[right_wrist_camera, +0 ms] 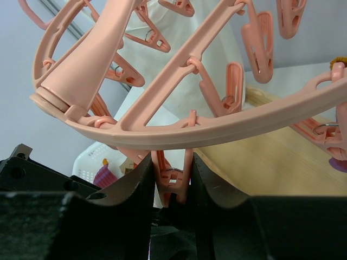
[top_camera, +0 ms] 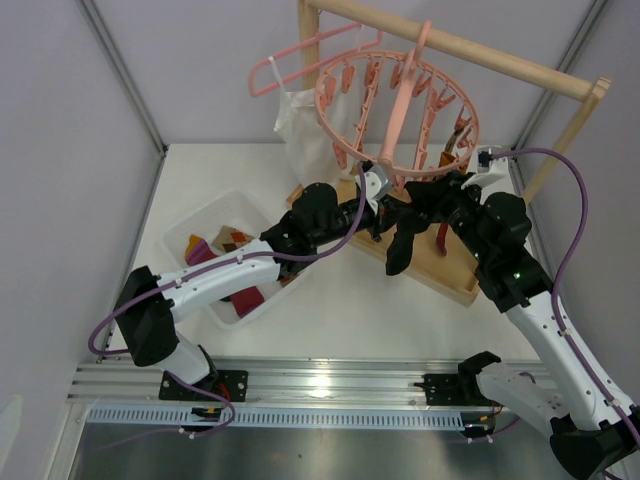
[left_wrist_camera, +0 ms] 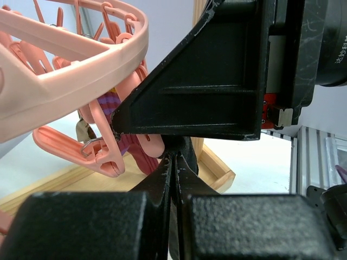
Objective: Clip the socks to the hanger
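Note:
The round pink hanger hangs from a wooden rail. My left gripper is below its near rim, shut on the top of a black sock that dangles under it; the pinched fabric shows in the left wrist view. My right gripper is beside it, jaws squeezing a pink clip on the hanger's rim, with black fabric right below. A purple sock and a maroon sock hang from clips. More socks lie in the white basket.
A thin pink coat hanger and a white camisole hang at the rail's left. The wooden rail stands on a wooden base. An orange-patterned sock is clipped at the hanger's far right.

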Motion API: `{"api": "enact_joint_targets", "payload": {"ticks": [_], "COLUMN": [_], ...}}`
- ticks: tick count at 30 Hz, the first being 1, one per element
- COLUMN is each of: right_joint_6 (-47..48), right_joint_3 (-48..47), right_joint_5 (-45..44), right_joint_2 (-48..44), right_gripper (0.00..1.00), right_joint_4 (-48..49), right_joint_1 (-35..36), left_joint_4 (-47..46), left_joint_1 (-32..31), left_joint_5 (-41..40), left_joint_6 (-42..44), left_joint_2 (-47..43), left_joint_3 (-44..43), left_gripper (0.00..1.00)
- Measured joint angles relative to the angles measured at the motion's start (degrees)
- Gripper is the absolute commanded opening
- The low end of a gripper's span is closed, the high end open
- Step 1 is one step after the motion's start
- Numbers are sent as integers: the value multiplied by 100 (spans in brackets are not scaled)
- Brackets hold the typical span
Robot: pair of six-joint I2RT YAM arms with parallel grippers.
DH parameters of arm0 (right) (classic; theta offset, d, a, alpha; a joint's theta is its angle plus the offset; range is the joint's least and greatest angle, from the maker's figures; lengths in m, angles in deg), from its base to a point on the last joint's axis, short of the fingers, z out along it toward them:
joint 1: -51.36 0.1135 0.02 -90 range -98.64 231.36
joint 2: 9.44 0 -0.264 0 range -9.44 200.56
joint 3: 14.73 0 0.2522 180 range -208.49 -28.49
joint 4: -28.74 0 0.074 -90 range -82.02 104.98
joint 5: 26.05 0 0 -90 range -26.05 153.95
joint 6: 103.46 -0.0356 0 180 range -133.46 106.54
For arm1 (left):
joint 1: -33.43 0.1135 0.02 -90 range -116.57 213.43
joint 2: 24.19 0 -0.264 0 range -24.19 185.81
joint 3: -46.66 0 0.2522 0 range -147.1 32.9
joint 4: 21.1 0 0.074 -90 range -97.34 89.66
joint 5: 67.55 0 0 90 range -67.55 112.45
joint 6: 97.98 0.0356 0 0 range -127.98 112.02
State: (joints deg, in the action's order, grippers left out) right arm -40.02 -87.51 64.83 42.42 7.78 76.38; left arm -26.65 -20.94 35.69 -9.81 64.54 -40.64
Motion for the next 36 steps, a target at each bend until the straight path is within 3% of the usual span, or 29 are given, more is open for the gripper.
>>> {"api": "enact_joint_targets", "payload": {"ticks": [3, 11, 14, 16, 19, 20, 23, 26, 31, 36], "right_joint_6": [-11, -63, -46, -20, 50, 74, 229, 457, 968, 1561], "right_joint_3": [0, 0, 0, -2, -4, -4, -48, -155, -238, -229], "right_joint_5": [2, -20, -68, -146, -286, -334, -577, -903, -1539, -2256], "right_joint_2": [0, -72, -164, -225, -317, -358, -544, -828, -1554, -2378], "right_gripper": [6, 62, 73, 77, 81, 83, 87, 93, 99, 99], "right_joint_4": [2, -57, -168, -251, -407, -470, -734, -1060, -1443, -1694], "right_joint_1": [0, 0, 0, 0, 0, 0, 0, 0, 0, 0], "left_joint_4": [-31, -142, -232, -247, -256, -258, -245, -219, -9, 977], "left_joint_1": [0, 0, 2, 2, 2, 0, 4, 2, 2, 2], "left_joint_5": [0, -61, -116, -133, -153, -153, -155, -120, -168, -743], "left_joint_6": [-83, -127, -127, -120, -140, -164, -216, -293, -452, -809], "left_joint_2": [0, 0, 2, 2, 22, 33, 52, 50, -269, -1207], "left_joint_3": [0, 7, 7, 7, 7, 7, 7, 7, 289, 555], "left_gripper": [1, 2, 6, 13, 38, 60, 91, 99, 99, 100]}}
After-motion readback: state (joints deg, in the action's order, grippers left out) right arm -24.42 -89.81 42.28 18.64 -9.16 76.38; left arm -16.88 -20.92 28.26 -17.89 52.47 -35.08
